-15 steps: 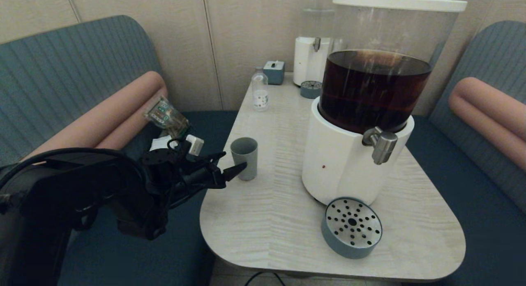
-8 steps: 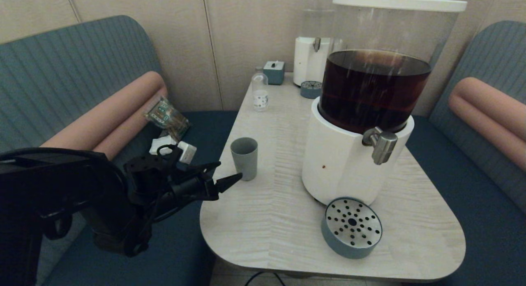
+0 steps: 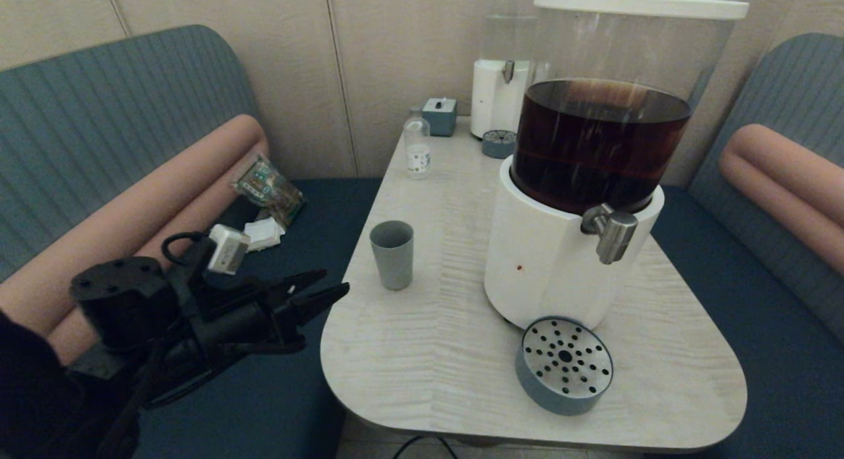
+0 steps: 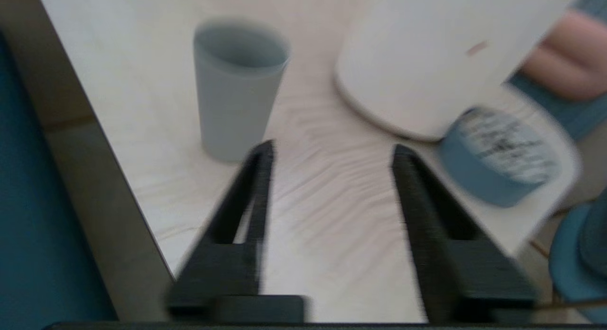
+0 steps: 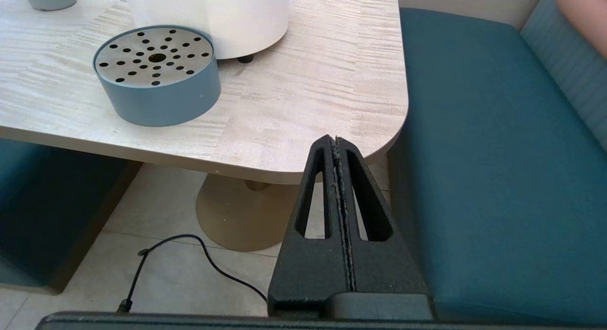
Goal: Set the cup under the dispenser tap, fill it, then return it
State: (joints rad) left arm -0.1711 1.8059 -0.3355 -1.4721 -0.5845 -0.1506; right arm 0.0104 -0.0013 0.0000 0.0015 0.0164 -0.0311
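While the cup (image 3: 391, 254) stands free | left gripper (image 3: 321, 286) gapes off-table, nothing held | right gripper (image 5: 336, 142) pressed together, parked | advice: retreat clear without nudging.

Head view dim, even indoor light; left wrist view motion-blurred; right wrist view sharp, brighter.

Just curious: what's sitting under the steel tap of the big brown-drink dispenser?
Just the drip tray stands under the short brushed-steel tap; no cup is on it. The round grey perforated drip tray sits at the dispenser's foot.
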